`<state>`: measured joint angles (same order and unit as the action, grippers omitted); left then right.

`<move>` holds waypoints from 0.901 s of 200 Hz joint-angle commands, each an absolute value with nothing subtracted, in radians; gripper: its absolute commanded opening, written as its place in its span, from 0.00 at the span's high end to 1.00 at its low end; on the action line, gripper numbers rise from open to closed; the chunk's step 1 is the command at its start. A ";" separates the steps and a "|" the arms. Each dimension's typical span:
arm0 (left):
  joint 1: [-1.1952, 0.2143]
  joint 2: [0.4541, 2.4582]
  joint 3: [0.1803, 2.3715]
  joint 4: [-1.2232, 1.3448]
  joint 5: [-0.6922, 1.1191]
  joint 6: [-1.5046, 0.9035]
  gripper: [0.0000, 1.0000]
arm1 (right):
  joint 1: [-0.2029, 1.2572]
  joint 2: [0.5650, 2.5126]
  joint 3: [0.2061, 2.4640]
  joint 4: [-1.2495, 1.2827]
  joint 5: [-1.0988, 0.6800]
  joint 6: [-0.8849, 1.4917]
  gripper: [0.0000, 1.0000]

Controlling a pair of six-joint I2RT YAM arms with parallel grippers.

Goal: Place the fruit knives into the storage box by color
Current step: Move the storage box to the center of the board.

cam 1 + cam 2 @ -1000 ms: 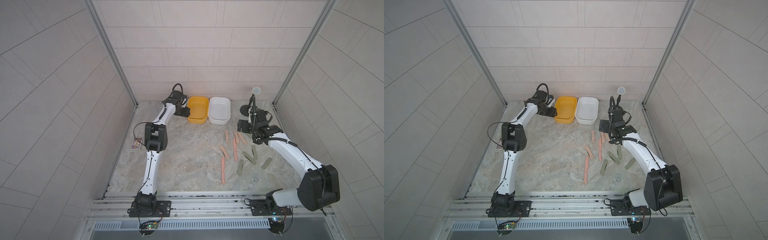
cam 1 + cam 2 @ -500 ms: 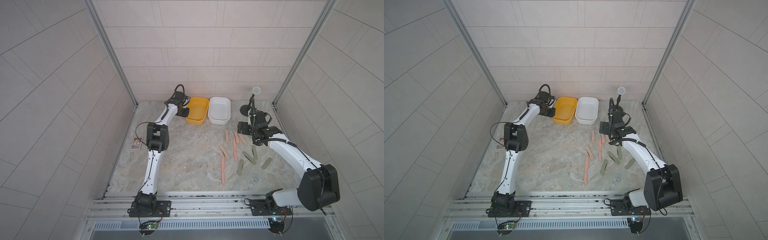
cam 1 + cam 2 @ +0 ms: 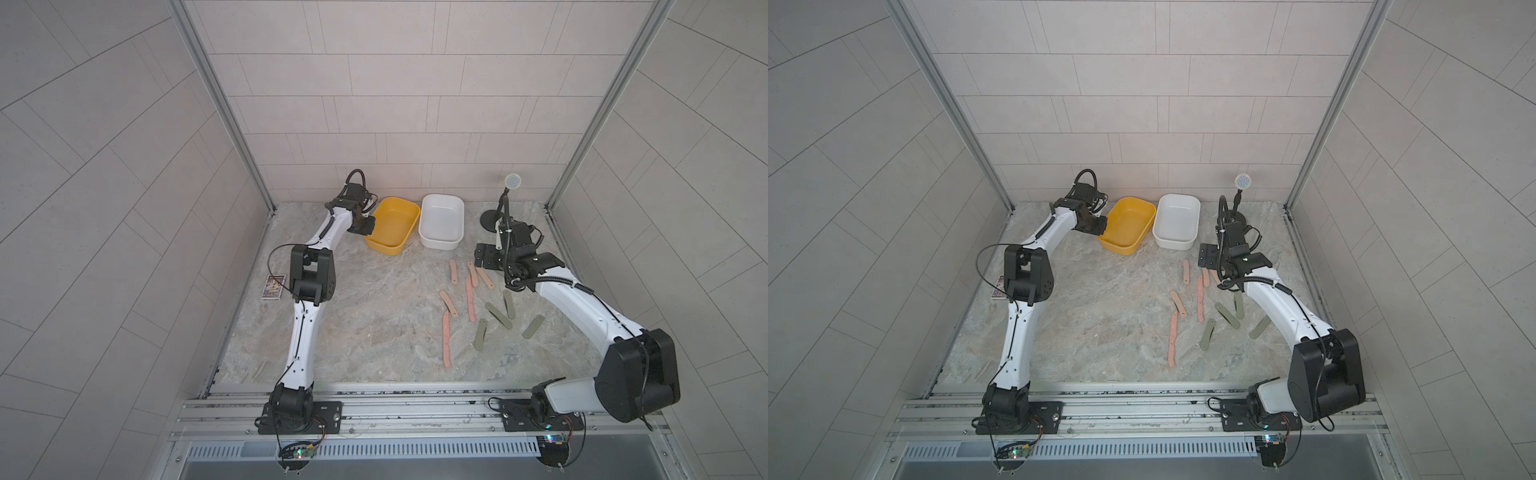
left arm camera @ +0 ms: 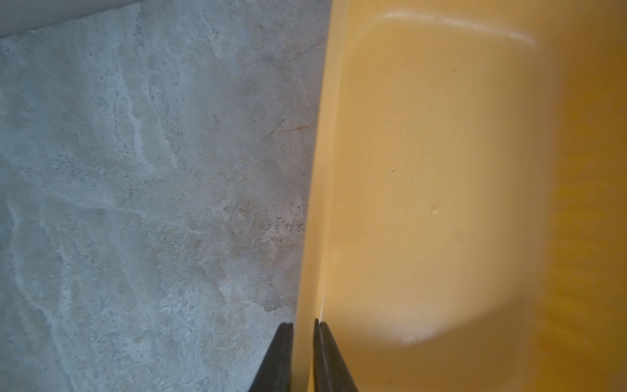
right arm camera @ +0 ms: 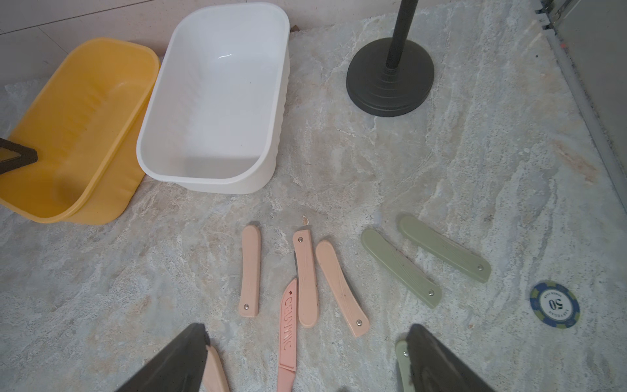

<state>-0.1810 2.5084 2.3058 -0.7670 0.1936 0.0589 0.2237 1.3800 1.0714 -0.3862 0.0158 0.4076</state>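
The left claw [image 4: 303, 325] is pinched tight on the rim of the yellow plastic tub [image 4: 441, 169]. One finger is outside the wall and one inside, on the side away from the white plastic tub [image 3: 441, 222]. The two tubs stand side by side at the back of the marbled stone-look desk [image 3: 374, 332], so close that their rims may touch.

The right claw [image 5: 307, 327] stands wide, gripping nothing, above the back of the scattered knives. The salmon-pink fruit knives [image 5: 250, 271] lie flat on the desk in front of the white tub. Three folded ones sit near each other, and an opened one with a lettered blade [image 5: 288, 329] lies between them. In both top views a second opened pink knife [image 3: 446, 345] lies nearer the front, with a folded one [image 3: 449, 305] just behind it. The grey-green fruit knives [image 5: 400, 268] lie to the right of the pink ones, four of them in a top view [image 3: 498, 316].

A black round-footed stand [image 5: 390, 78] is right of the white tub. A blue-and-white poker chip [image 5: 554, 304] lies beside the green knives. A small printed card box [image 3: 273, 286] sits at the desk's left edge, well apart from the knives.
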 commanded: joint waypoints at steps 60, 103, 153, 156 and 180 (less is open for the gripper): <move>-0.116 2.276 2.044 -0.715 0.235 0.055 0.86 | 0.258 1.350 1.069 -0.409 0.016 0.402 0.06; -0.106 2.213 1.936 -0.807 0.271 0.096 0.93 | 0.301 1.359 1.083 -0.423 0.025 0.403 0.06; -0.090 2.014 1.615 -0.743 0.319 0.119 0.93 | 0.369 1.385 1.109 -0.442 0.045 0.404 0.06; -0.089 2.002 1.600 -0.740 0.323 0.121 0.93 | 0.374 1.385 1.110 -0.443 0.046 0.405 0.06; -0.081 1.895 1.457 -0.724 0.341 0.144 0.93 | 0.416 1.398 1.114 -0.438 0.057 0.411 0.06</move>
<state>-0.0910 1.9984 1.5642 -0.7158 0.3080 0.0986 0.3801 1.3823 1.0866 -0.4202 0.0261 0.4076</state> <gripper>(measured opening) 0.102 0.936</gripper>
